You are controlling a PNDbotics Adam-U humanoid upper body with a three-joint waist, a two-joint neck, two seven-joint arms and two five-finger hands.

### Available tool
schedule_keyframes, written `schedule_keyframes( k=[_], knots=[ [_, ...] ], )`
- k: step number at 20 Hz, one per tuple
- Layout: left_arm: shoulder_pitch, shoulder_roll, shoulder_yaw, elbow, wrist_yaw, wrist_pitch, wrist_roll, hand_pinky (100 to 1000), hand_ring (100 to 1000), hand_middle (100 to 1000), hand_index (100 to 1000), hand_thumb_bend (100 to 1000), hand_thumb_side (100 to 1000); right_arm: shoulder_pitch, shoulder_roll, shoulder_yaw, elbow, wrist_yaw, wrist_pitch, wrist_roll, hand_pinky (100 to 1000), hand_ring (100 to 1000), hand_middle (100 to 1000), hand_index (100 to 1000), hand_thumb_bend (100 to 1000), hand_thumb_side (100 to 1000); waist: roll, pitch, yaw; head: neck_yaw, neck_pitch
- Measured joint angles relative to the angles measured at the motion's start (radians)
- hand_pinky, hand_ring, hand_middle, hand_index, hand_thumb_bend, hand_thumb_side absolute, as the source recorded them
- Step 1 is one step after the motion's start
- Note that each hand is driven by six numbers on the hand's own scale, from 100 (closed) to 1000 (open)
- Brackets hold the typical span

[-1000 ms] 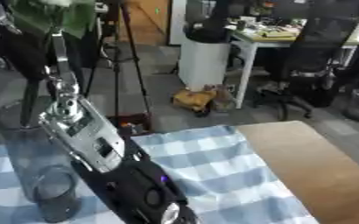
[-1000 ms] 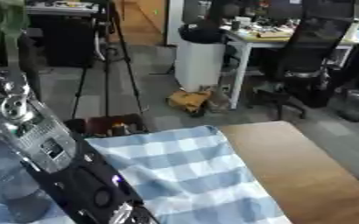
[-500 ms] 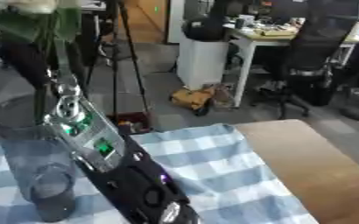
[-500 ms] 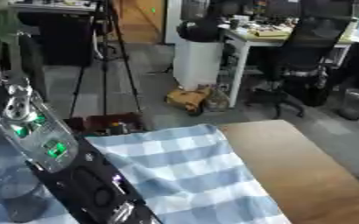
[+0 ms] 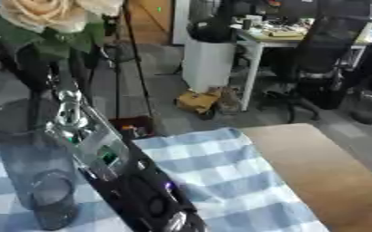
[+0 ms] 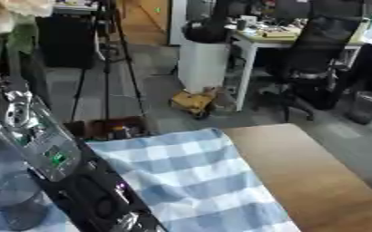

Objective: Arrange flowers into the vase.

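A cream rose (image 5: 40, 14) with green leaves (image 5: 58, 44) is held high at the upper left, its dark stem running down toward my right hand (image 5: 35, 76). The hand's dark fingers are curled round the stem, above and just behind the rim of a tall clear glass vase (image 5: 32, 180). The vase stands on the blue-and-white checked cloth (image 5: 221, 181) at the left. My silver and black right forearm (image 5: 102, 156) rises from the bottom edge past the vase. The lower stem is hidden behind hand and arm. My right hand shows in both views.
The cloth covers the wooden table (image 5: 324, 172), whose bare right part runs to its far edge. Beyond the table are a tripod (image 6: 110, 54), a white bin (image 5: 209, 59), a desk and a black office chair (image 6: 320, 59).
The rose has come lower into view above the vase, and the hand has shifted slightly with it. The vase has not moved.
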Motion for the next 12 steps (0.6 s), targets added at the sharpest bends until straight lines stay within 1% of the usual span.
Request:
schedule_keyframes(
  k=[3,5,7,8,12],
  knots=[
    [0.000,0.000,0.000,0.000,0.000,0.000,0.000,689,981,925,1000,100,1000,0.005,0.000,-0.001,0.000,0.001,0.009,0.006,267,352,185,202,440,747,0.000,0.000,0.000,0.000,0.000],
    [0.000,0.000,0.000,0.000,0.000,0.000,0.000,689,981,924,1000,100,1000,0.006,0.000,-0.001,0.000,0.006,0.014,0.011,268,357,188,203,433,729,0.000,0.000,0.000,0.000,0.000],
    [0.000,0.000,0.000,0.000,0.000,0.000,0.000,690,981,924,1000,100,1000,0.006,-0.002,-0.001,0.000,0.013,0.023,0.017,270,360,189,204,444,745,0.000,0.000,0.000,0.000,0.000],
    [0.000,0.000,0.000,0.000,0.000,0.000,0.000,690,980,924,1000,100,1000,0.007,-0.003,0.000,0.000,0.017,0.029,0.021,274,365,196,207,437,733,0.000,0.000,-0.001,-0.001,0.000],
    [0.000,0.000,0.000,0.000,0.000,0.000,0.000,691,980,923,1000,100,1000,0.007,-0.009,0.000,0.003,0.058,0.061,0.041,289,376,216,224,433,723,-0.001,0.000,-0.002,-0.001,0.000]
  ],
)
